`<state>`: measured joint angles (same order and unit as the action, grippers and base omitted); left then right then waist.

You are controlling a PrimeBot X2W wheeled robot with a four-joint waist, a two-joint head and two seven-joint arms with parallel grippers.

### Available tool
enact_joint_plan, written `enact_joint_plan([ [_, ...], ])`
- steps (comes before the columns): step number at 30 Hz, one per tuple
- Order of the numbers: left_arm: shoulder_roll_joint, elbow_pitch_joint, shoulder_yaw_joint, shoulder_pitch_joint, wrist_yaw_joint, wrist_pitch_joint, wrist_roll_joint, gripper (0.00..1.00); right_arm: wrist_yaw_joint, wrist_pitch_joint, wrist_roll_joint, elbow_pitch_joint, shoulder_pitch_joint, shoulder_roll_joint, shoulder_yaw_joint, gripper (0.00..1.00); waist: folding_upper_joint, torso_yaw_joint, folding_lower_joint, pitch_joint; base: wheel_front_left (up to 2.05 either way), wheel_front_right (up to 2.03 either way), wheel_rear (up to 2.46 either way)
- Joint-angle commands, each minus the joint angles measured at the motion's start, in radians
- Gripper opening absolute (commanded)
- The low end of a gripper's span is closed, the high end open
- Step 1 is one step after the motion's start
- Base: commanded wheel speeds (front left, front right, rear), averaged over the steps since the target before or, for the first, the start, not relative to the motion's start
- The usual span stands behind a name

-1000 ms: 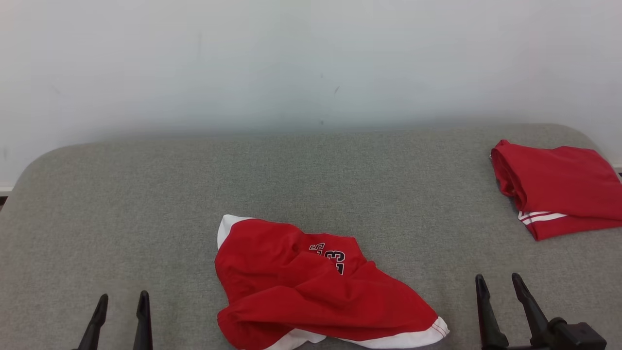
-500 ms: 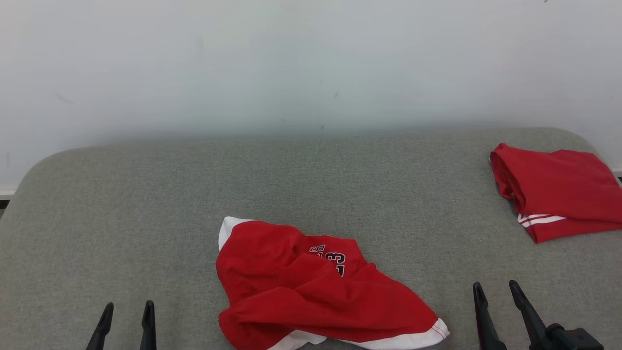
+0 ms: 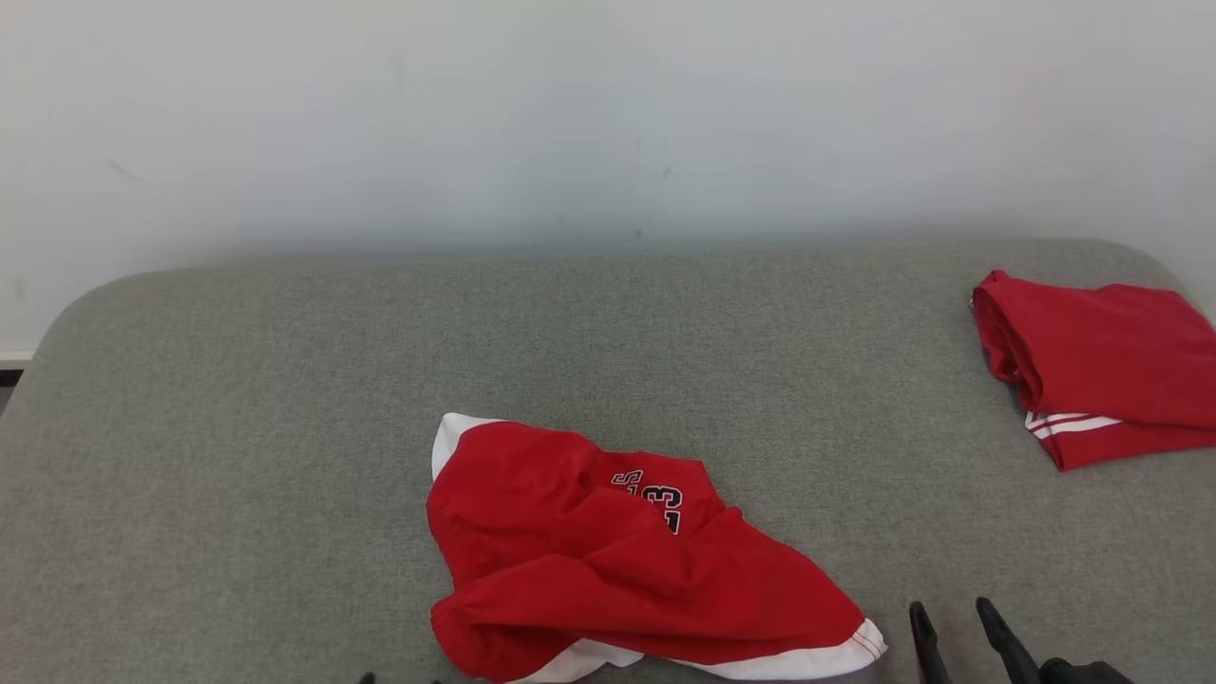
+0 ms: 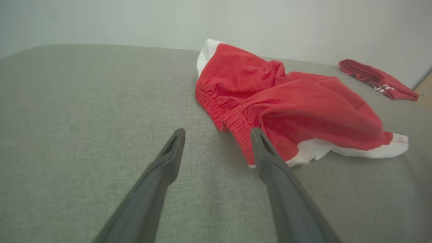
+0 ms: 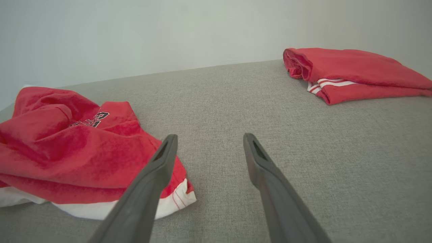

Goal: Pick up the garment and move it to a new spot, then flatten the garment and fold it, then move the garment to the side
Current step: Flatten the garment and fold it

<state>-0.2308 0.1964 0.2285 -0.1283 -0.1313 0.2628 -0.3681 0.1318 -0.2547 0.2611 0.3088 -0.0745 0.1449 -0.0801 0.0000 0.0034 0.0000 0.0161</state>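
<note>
Red garment [image 3: 608, 560], left gripper [image 4: 216, 133] nearer

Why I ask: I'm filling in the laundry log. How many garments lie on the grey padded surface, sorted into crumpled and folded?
crumpled red shorts, white trim, number print: 1
folded red garment, white stripes: 1
Total: 2
</note>
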Motion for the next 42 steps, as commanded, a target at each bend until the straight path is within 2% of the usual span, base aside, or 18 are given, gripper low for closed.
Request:
enact_joint_plan([
  [1,-0.011,0.026,0.035,0.002,0.002,0.003,-0.017,1.0,-0.003,0.004,0.009,0.016,0.01,0.006,-0.008,1.0,0.0,0.001,0.0,-0.006,0.0,0.0,0.0],
  [5,-0.024,0.105,0.131,0.051,0.002,0.003,-0.057,1.0,-0.003,0.004,0.019,0.07,0.021,0.012,-0.039,1.0,0.0,-0.002,0.0,-0.02,0.0,0.0,0.0],
  [18,-0.045,0.272,0.266,0.229,0.002,0.003,-0.117,1.0,-0.003,0.0,0.048,0.265,0.153,-0.008,-0.161,1.0,0.0,-0.018,0.0,-0.09,0.0,0.0,0.0],
  [23,-0.05,0.294,0.356,0.288,0.002,0.003,-0.122,1.0,-0.003,-0.002,0.076,0.367,0.202,-0.023,-0.194,1.0,0.0,-0.018,0.0,-0.104,0.0,0.0,0.0],
  [24,-0.056,0.285,0.364,0.299,0.002,0.003,-0.114,0.74,-0.003,-0.002,0.081,0.38,0.209,-0.026,-0.203,0.46,0.0,-0.019,0.0,-0.105,0.0,0.0,0.0],
  [25,-0.058,0.277,0.36,0.304,0.002,0.003,-0.108,0.45,-0.003,-0.002,0.088,0.388,0.213,-0.027,-0.21,0.21,0.0,-0.019,0.0,-0.106,0.0,0.0,0.0],
  [26,-0.055,0.263,0.352,0.302,0.002,0.003,-0.104,0.0,-0.003,-0.003,0.094,0.394,0.217,-0.03,-0.217,0.0,0.0,-0.018,0.0,-0.106,0.0,0.0,0.0],
  [31,-0.059,0.206,0.339,0.263,0.002,0.003,-0.061,0.0,-0.003,-0.007,0.132,0.39,0.226,-0.016,-0.238,0.0,0.0,-0.013,0.0,-0.103,0.0,0.0,0.0],
  [37,-0.066,0.103,0.295,0.213,0.002,0.003,-0.04,0.0,-0.003,-0.009,0.179,0.294,0.188,-0.002,-0.216,0.0,0.0,-0.005,0.0,-0.095,0.0,0.0,0.0],
  [42,-0.093,0.018,0.258,0.217,0.002,0.003,-0.041,0.0,-0.003,-0.009,0.231,0.189,0.184,0.02,-0.207,0.0,0.0,-0.008,0.0,-0.087,0.0,0.0,0.0],
])
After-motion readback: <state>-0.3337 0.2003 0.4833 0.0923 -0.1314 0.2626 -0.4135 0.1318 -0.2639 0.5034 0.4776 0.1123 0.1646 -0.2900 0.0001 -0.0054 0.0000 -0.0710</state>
